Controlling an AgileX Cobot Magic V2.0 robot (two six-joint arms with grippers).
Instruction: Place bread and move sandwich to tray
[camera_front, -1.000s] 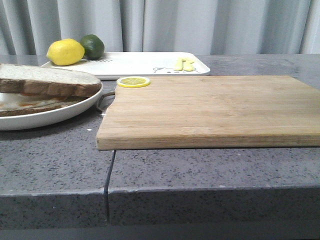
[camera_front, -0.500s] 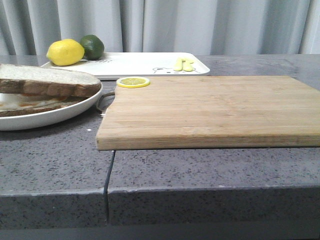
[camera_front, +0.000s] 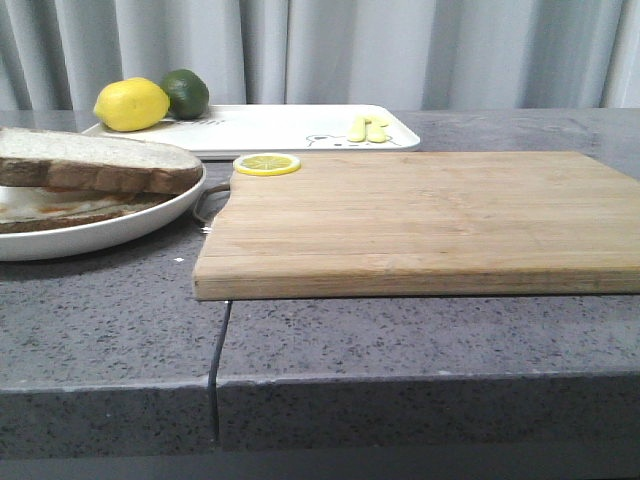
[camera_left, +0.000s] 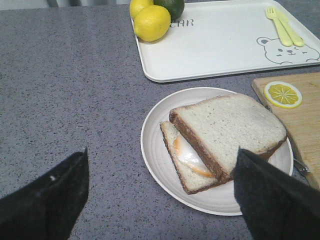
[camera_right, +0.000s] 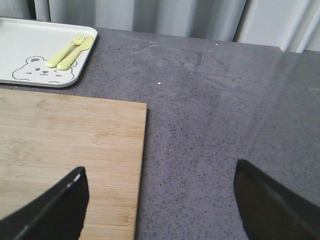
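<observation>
**Nothing on the table is shifting: bread sitting on the egg slice**

Both slices are lying stacked as the sandwich (camera_left: 222, 141) in the plate (camera_left: 155, 152), beside the tray (camera_left: 220, 47). Since a second ago, only the right gripper is moving. Left gripper (camera_left: 160, 197) and right gripper (camera_right: 160, 200) are hanging with jaws wide, empty; the transfer is pending.

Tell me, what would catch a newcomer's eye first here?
Probably the sandwich: a bread slice lies askew over an egg-topped slice on a round plate, left of the wooden board. Behind them, a white tray carries a bright lemon, a lime, pale yellow cutlery and a bear drawing. A lemon round sits on the board's back-left corner.
</observation>
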